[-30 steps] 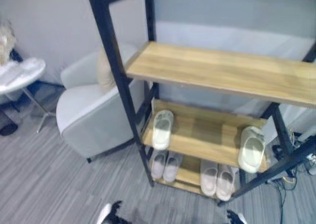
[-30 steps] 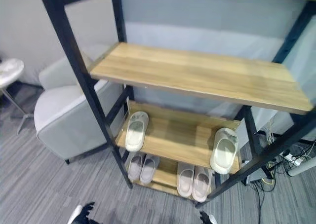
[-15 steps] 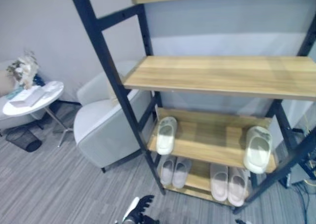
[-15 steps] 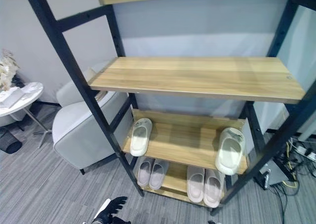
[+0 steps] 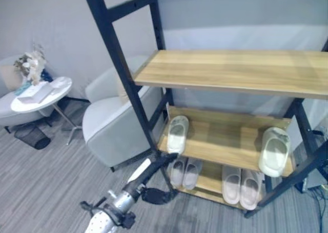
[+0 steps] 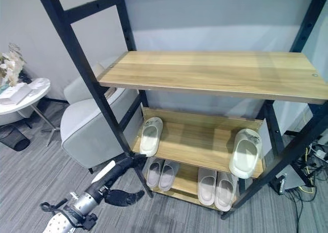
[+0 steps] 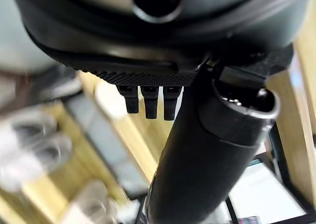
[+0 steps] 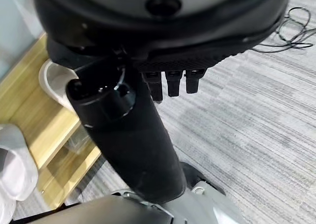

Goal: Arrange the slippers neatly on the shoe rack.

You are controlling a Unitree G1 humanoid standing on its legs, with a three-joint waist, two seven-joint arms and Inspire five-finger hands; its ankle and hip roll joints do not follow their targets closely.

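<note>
Fingers of your left hand [image 5: 163, 159] were stretched straight and relaxed, holding nothing, as the left eye view showed it reaching toward the front edge of the shoe rack [image 5: 231, 70]. On the middle shelf [image 5: 225, 143] one pale slipper [image 5: 177, 134] lay near the left post and its mate [image 5: 273, 151] sat well apart at the right end, its heel hanging over the front edge. On the bottom shelf [image 5: 207, 180] two pairs lay side by side: a left pair [image 5: 185, 172] and a right pair [image 5: 241, 184]. The right eye view gave you the same layout, with an armchair [image 6: 88, 132] and a small round table [image 6: 23, 95] off to the left. Your left wrist view showed the hand's fingers straight above blurred slippers and wood. Your right wrist view showed the right hand [image 8: 170, 81] with fingers straight and empty over the carpet [image 8: 256, 110]. These slippers looked like light, springy foam, unlikely to break; you would probably do best pinching one at the strap or by its sidewall.
</note>
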